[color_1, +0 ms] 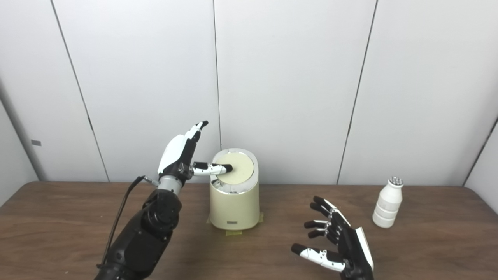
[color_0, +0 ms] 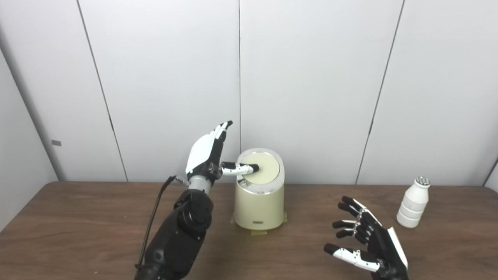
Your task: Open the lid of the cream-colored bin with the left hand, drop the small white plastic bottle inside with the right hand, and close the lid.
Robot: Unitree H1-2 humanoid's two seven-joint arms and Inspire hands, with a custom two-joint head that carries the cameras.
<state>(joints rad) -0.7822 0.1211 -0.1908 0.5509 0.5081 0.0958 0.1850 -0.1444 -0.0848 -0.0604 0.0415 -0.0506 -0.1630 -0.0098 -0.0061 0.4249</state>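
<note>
Nearest the camera, the right robot hand (color_0: pixel 367 241) hovers low over the brown counter (color_0: pixel 78 217), fingers spread and holding nothing. Well off to its right, the small white plastic bottle (color_0: pixel 414 202) stands upright on the counter. At the middle, the cream-colored bin (color_0: pixel 259 206) sits with its lid (color_0: pixel 266 168) shut. Beside the bin, the left robot hand (color_0: pixel 208 153) is raised, fingers straight and pointing up, its thumb (color_0: pixel 241 168) reaching across over the lid's left edge.

Left robot hand (color_0: pixel 208 153) raised, fingers straight — right robot hand (color_0: pixel 365 241) low, spread
</note>
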